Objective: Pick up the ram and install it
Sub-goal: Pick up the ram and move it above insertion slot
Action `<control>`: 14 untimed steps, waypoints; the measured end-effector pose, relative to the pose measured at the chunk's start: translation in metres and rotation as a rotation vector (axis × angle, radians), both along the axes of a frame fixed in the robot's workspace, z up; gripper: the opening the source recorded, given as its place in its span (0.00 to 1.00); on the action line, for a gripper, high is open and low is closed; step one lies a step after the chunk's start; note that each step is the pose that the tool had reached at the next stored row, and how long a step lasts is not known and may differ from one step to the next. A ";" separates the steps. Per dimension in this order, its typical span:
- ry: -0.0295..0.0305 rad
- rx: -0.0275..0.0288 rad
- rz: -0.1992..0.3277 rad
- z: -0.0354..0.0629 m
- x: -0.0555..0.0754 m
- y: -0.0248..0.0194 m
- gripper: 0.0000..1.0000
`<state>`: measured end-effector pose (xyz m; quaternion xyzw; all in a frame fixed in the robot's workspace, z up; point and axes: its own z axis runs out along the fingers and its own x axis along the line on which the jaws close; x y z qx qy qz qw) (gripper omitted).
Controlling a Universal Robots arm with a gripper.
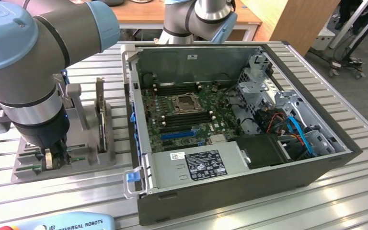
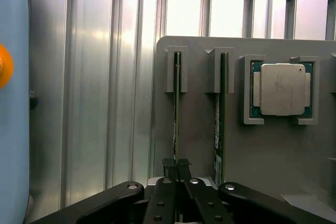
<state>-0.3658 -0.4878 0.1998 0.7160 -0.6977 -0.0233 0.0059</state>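
The ram (image 2: 177,108) is a thin green stick standing on edge in a slot of the grey holder (image 2: 199,129). My gripper (image 2: 176,165) sits at the stick's middle, its black fingers (image 2: 167,163) closed against both faces of the board. A second stick with a white label (image 2: 219,114) stands in the neighbouring slot, untouched. In the exterior view my gripper (image 1: 53,160) is lowered onto the holder (image 1: 63,167) at the exterior view's left, beside the open computer case (image 1: 337,158). The motherboard's memory slots (image 1: 171,88) lie inside the case.
A processor chip (image 2: 282,88) rests in a pocket of the holder. An upright card (image 1: 99,115) stands in the holder close to the arm. The case holds a processor socket (image 1: 187,103), a power supply (image 1: 197,165) and blue cables (image 1: 299,132). A light blue pendant (image 1: 63,223) lies near the table's front.
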 end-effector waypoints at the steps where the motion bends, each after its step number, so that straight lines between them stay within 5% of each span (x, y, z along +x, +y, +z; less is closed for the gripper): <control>1: 0.0000 0.0000 0.000 0.0000 0.000 0.0000 0.11; 14: -0.0002 0.0001 0.000 0.0003 0.000 0.0000 0.11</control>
